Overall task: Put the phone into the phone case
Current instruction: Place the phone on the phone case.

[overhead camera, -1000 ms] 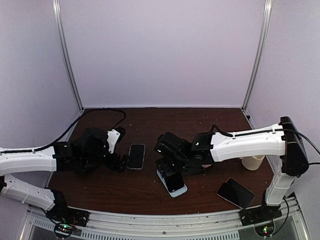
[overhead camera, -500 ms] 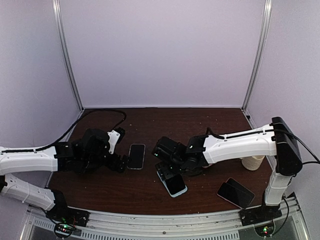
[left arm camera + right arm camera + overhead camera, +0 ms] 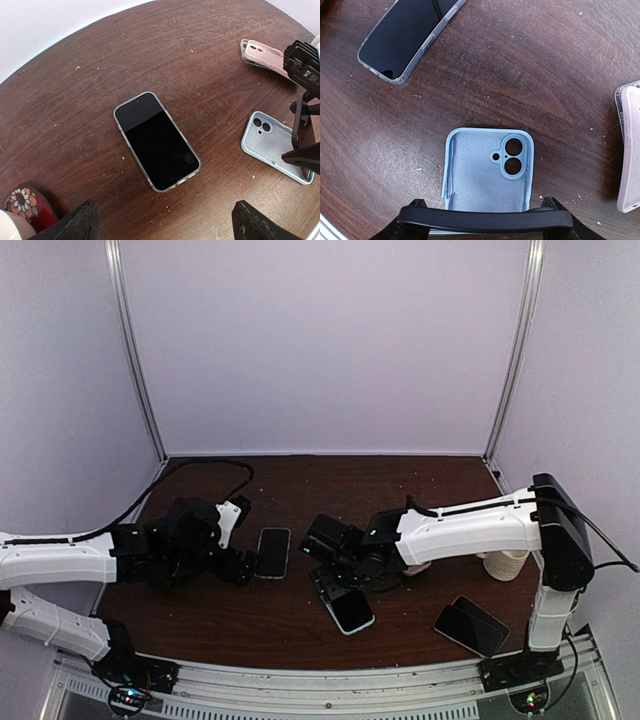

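Observation:
A light blue phone case (image 3: 485, 175) lies open side up on the brown table, its camera holes at the far end. It also shows in the top view (image 3: 350, 612) and the left wrist view (image 3: 272, 145). My right gripper (image 3: 482, 214) is shut on a black phone (image 3: 482, 221), seen edge-on as a dark bar across the case's near end, just above it. My right gripper (image 3: 328, 575) sits mid-table. My left gripper (image 3: 165, 230) is open and empty, just short of a second phone in a clear case (image 3: 156, 141), which is also in the top view (image 3: 272, 552).
A pink case (image 3: 265, 52) lies beyond the blue one and shows at the right edge of the right wrist view (image 3: 630, 150). Another dark phone (image 3: 472, 625) lies front right, with a paper cup (image 3: 505, 565) behind it. A red floral object (image 3: 22, 205) sits by my left gripper.
My right gripper has shifted a little to the left with the black phone, staying over the blue case. The left arm has barely moved.

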